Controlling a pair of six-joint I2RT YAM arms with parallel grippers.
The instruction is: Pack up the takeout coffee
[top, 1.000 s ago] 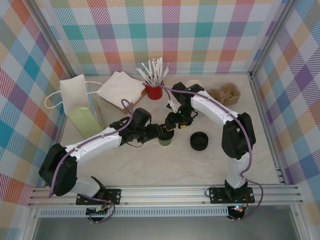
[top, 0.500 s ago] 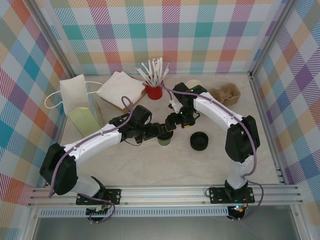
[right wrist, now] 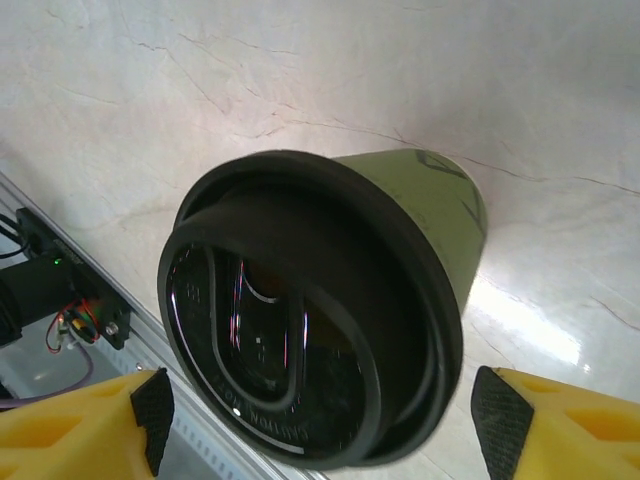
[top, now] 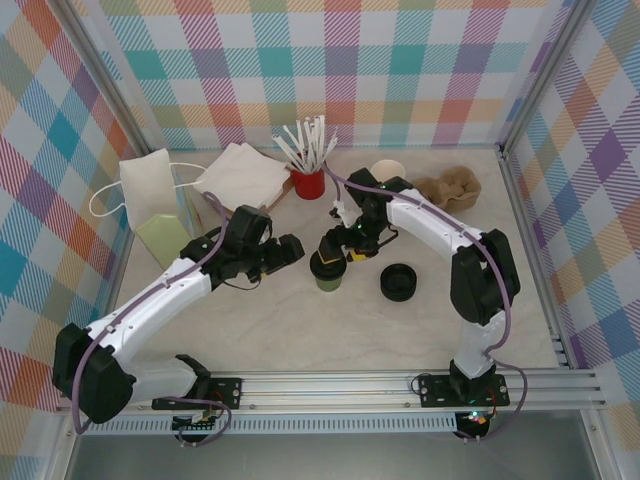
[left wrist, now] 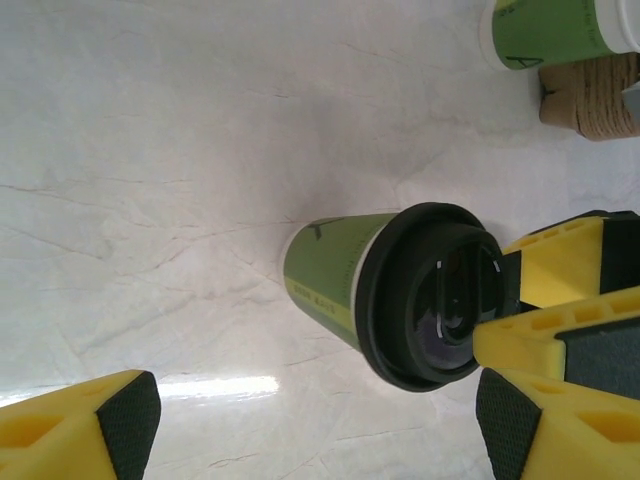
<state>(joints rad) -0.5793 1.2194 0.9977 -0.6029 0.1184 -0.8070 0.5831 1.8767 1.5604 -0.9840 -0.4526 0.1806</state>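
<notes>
One takeout coffee (top: 327, 276) stands upright near the middle of the table (top: 300, 330), its green wall capped by a black lid (left wrist: 432, 295). Two grippers attend it. The right gripper (top: 338, 250) hangs just above the lid with its jaws spread to either side. From its wrist view the pads (right wrist: 498, 415) look clear of the rim, though I can't quite swear to it, and I'd call that grasping nothing. The left gripper (top: 290, 250) sits just to the cup's left, jaws wide and empty, higher than the lid. My guess is it is meant to take the cup by its side.

Counting the rest:
- one stack of spare lids (top: 398, 282), just right of the cup
- one red holder (top: 308, 184) of white sticks
- one cardboard carrier (top: 450, 187) at the back right
- one pile of green cups (top: 388, 170) beside the carrier
- one white paper bag (top: 148, 180), well apart at the left, presumably where the coffee goes
</notes>
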